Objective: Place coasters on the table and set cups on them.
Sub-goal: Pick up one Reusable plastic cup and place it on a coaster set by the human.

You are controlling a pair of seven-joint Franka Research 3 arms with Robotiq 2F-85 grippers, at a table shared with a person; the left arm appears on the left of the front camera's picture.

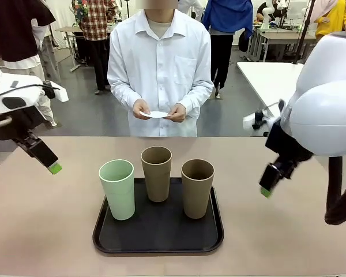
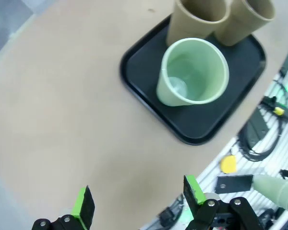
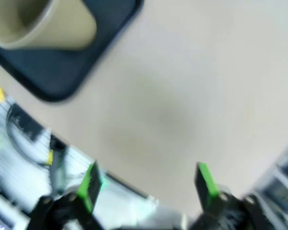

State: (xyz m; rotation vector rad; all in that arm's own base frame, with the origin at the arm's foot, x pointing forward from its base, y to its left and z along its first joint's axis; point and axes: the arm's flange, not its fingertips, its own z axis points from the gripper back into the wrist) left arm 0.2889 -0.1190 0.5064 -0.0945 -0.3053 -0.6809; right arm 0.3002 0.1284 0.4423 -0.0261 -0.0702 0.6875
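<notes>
The left tool (image 2: 139, 200) hangs over the beige worktop (image 1: 40, 231), fingers spread and empty. On a black tray (image 1: 158, 235) stand three upright, tapered, matte cups: a mint cup (image 1: 117, 189), a middle tan cup (image 1: 156, 173) set farther back, and a right tan cup (image 1: 197, 188). Beyond the far edge, a person's hands (image 1: 177, 112) hold thin white coasters (image 1: 157, 114), count unclear. The right tool (image 3: 149, 184) is spread, empty.

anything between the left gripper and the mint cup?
Only bare table and the black tray's rim, as the left wrist view shows. The left gripper is open; the mint cup stands upright on the tray.
</notes>
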